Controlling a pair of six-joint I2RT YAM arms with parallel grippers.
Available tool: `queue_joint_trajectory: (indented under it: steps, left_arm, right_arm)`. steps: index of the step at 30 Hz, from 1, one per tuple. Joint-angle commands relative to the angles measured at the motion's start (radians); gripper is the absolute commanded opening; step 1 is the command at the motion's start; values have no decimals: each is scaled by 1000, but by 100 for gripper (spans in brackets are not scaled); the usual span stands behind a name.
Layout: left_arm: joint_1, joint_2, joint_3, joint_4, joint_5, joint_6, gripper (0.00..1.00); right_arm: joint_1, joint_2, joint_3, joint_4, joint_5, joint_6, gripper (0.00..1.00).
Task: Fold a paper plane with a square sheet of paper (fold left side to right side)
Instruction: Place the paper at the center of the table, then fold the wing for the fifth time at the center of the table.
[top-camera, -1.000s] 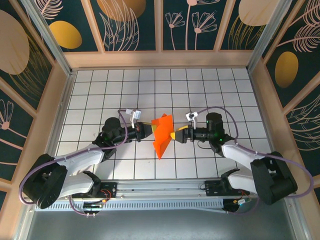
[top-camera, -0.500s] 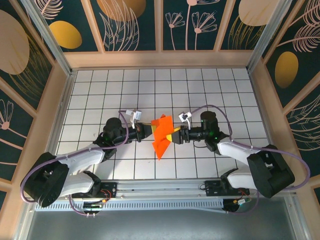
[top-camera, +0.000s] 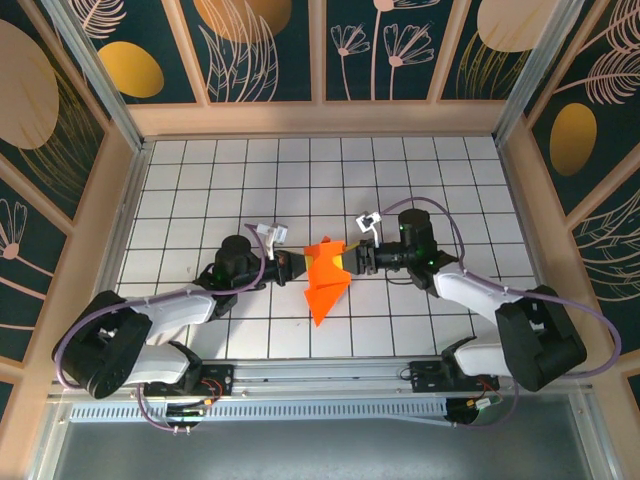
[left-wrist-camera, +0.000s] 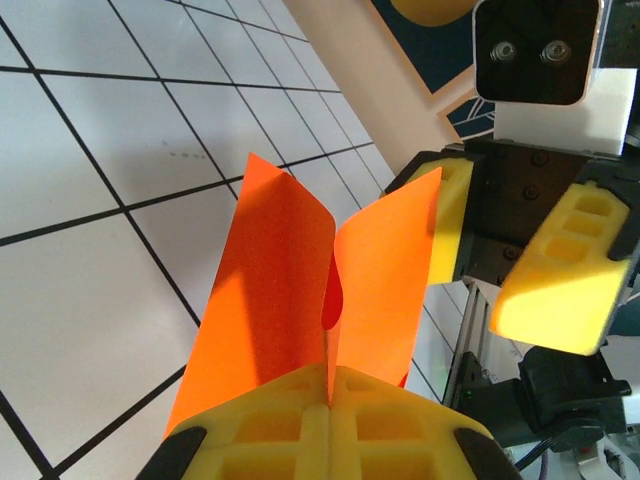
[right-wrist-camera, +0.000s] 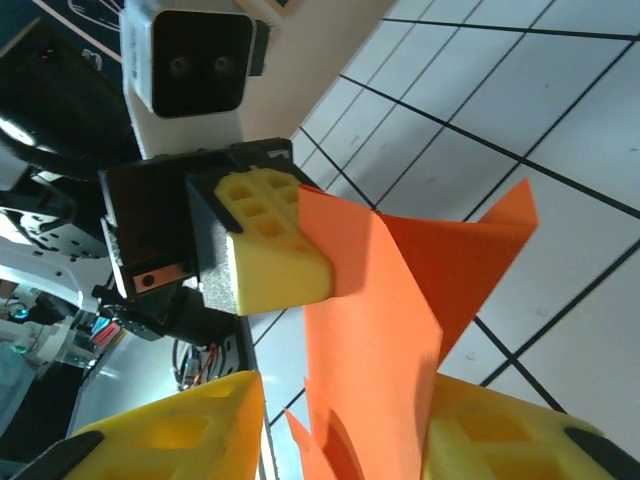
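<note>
While the left gripper (left-wrist-camera: 328, 388) pinches the folded orange square sheet of paper (top-camera: 325, 282) at the centre of the overhead view, the right gripper (top-camera: 352, 262) straddles its right flap, jaws apart, not clenched.

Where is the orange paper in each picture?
Top external: the orange paper stands in the middle of the table, between the two arms' tips.
Left wrist: orange paper at the centre, two flaps rising from the shut left gripper at the bottom edge.
Right wrist: orange paper centre to bottom, between the open jaws of the right gripper.
Shared landmark: the white gridded table behind the paper.
</note>
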Motion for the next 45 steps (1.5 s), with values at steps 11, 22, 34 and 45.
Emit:
queue_joint_trajectory:
  steps: [11,22,34,45]
  left_arm:
    - [7,53,56,-173,-159,85,46]
    - [-107,-159,148,-532,-451,226,50]
    - [-514,-7,345,-813,-788,281,48]
    - [-675,324,631,-1063,-1089,322,51]
  right_arm:
    - [-12,153,57,-72,164,48,0]
    - [-65,211,96,-183,250,251,0]
    - [-71,243,192,-365,299,333,0]
    - [-70,270,207,-370,299,351,0]
